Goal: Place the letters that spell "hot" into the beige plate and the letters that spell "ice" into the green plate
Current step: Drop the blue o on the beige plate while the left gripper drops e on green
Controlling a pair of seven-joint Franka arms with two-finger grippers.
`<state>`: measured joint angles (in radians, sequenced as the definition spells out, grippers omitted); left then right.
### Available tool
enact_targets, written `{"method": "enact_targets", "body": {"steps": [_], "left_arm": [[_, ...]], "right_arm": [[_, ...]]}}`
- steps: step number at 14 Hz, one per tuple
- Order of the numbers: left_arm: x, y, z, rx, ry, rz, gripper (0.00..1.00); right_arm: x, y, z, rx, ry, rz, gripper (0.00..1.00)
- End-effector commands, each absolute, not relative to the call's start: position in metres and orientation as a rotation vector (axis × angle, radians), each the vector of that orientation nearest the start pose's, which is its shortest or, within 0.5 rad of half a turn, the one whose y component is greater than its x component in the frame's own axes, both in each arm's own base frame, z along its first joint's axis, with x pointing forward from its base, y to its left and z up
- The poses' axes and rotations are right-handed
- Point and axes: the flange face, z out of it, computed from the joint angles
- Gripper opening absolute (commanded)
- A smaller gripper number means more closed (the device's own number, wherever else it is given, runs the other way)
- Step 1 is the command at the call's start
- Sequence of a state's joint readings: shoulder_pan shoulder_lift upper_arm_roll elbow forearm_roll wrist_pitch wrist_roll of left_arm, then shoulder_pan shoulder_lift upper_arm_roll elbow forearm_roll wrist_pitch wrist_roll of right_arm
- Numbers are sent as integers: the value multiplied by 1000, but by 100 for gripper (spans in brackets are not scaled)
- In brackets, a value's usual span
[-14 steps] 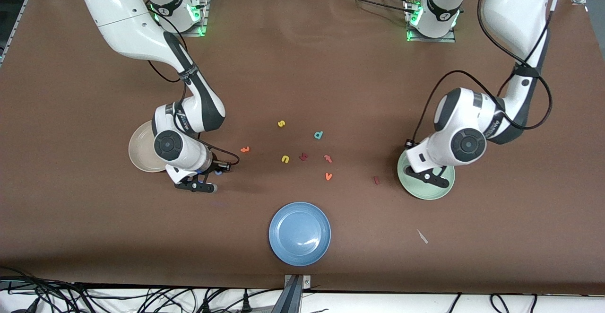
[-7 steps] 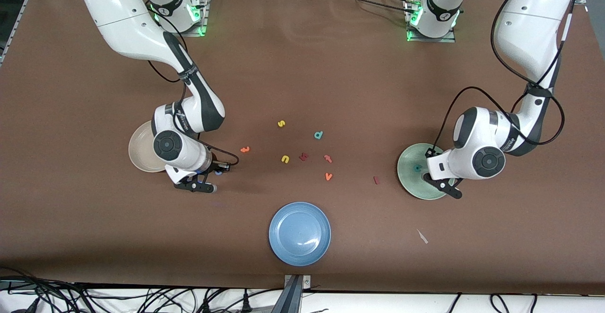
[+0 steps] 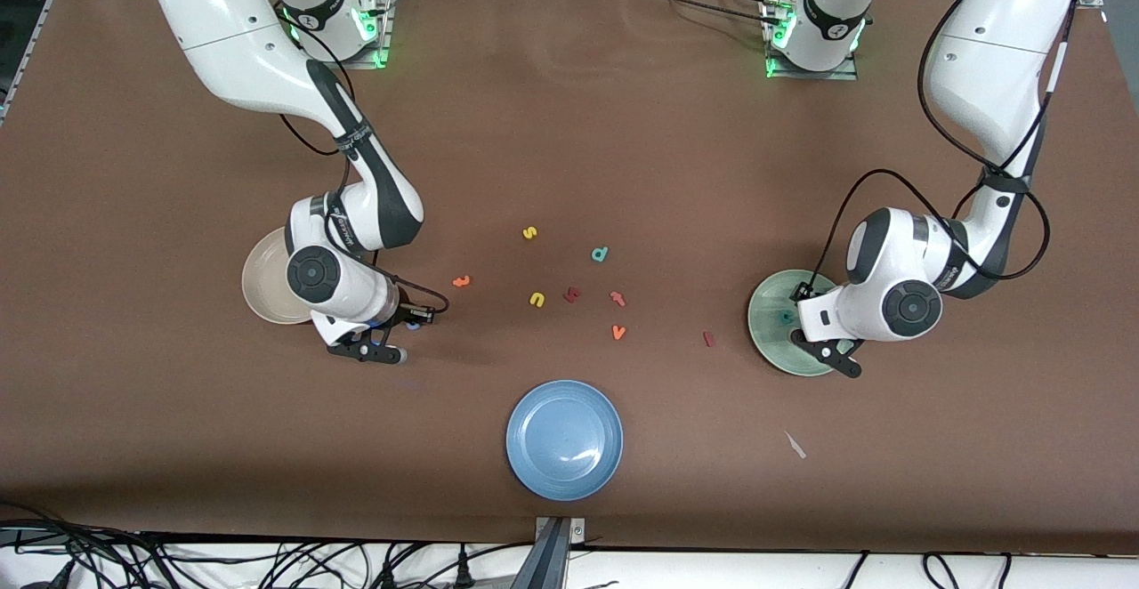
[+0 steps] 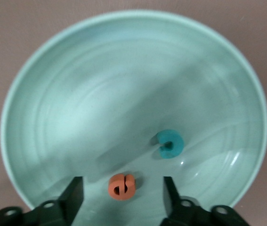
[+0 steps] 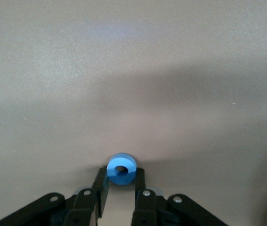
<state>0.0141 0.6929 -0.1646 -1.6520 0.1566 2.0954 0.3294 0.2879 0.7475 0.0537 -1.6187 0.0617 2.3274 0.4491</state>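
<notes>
My right gripper (image 5: 120, 181) is shut on the blue o (image 5: 121, 168), low over the table beside the beige plate (image 3: 260, 285); it shows in the front view too (image 3: 378, 344). My left gripper (image 4: 122, 200) hangs open over the green plate (image 4: 67, 94). The orange e (image 4: 121, 186) lies loose in that plate between the fingers, with the teal c (image 4: 170, 143) beside it. The dark red i (image 3: 708, 338) lies on the table near the green plate (image 3: 767, 340). The orange t (image 3: 461, 281) lies toward the beige plate. The h is hidden.
Stray letters lie mid-table: yellow s (image 3: 529, 233), yellow u (image 3: 537, 299), teal d (image 3: 600, 254), pinkish-red t (image 3: 617, 297), orange v (image 3: 618, 332), a dark red piece (image 3: 571, 294). A blue plate (image 3: 564, 439) sits nearer the camera. A pale scrap (image 3: 795, 444) lies by the front edge.
My left gripper shifted over the green plate toward the left arm's end, opened and let the orange e drop in. My right gripper closed on the blue o.
</notes>
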Motion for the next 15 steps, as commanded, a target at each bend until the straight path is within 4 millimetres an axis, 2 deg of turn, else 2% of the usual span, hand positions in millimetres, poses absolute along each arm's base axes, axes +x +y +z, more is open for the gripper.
{"method": "enact_targets", "body": {"steps": [1, 3, 6, 8, 9, 11, 13, 15], "left_arm": [[652, -101, 243, -2952, 903, 356, 100], [650, -118, 265, -2953, 868, 349, 100], [654, -165, 286, -2982, 712, 287, 100], [654, -207, 283, -3011, 538, 252, 100], [652, -226, 275, -3018, 432, 248, 100], [661, -257, 271, -3042, 310, 193, 100], [664, -272, 261, -3056, 114, 183, 100], [671, -282, 253, -3063, -41, 166, 100]], "right_arm": [[650, 221, 201, -3070, 275, 165, 21], [650, 207, 219, -3090, 288, 208, 21], [649, 163, 240, -3138, 272, 310, 21], [643, 140, 245, -3151, 298, 316, 21], [641, 126, 245, -3157, 302, 317, 22], [637, 105, 251, -3161, 298, 318, 22], [628, 78, 251, -3166, 296, 286, 22], [610, 57, 240, -3165, 286, 180, 24]]}}
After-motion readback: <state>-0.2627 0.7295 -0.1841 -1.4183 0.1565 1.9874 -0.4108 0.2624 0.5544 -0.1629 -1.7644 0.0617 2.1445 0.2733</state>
